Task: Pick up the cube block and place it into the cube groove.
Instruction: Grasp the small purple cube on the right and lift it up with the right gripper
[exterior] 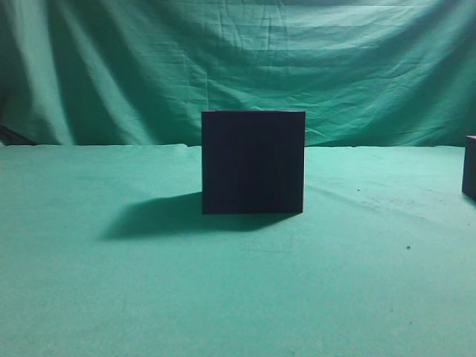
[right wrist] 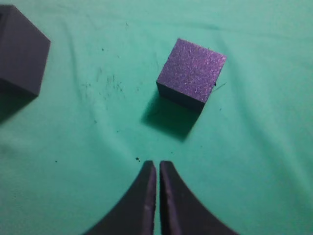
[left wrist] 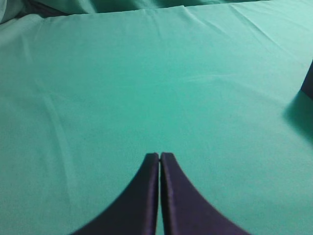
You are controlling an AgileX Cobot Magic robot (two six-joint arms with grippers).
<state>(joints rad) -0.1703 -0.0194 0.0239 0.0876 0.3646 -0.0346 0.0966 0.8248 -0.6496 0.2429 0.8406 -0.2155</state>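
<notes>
The cube groove (exterior: 253, 162) is a large dark navy-black box standing mid-table in the exterior view; its opening does not show. It also shows at the top left of the right wrist view (right wrist: 20, 51). The cube block (right wrist: 191, 73), a smaller dark matte cube, lies on the cloth ahead and slightly right of my right gripper (right wrist: 158, 164), which is shut, empty and apart from it. In the exterior view only a sliver of the block (exterior: 470, 167) shows at the right edge. My left gripper (left wrist: 160, 155) is shut and empty over bare cloth. Neither gripper shows in the exterior view.
Green cloth (exterior: 111, 297) covers the table and hangs as a backdrop behind it. A dark corner (left wrist: 308, 81) with its shadow shows at the right edge of the left wrist view. Small dark specks lie on the cloth near the block.
</notes>
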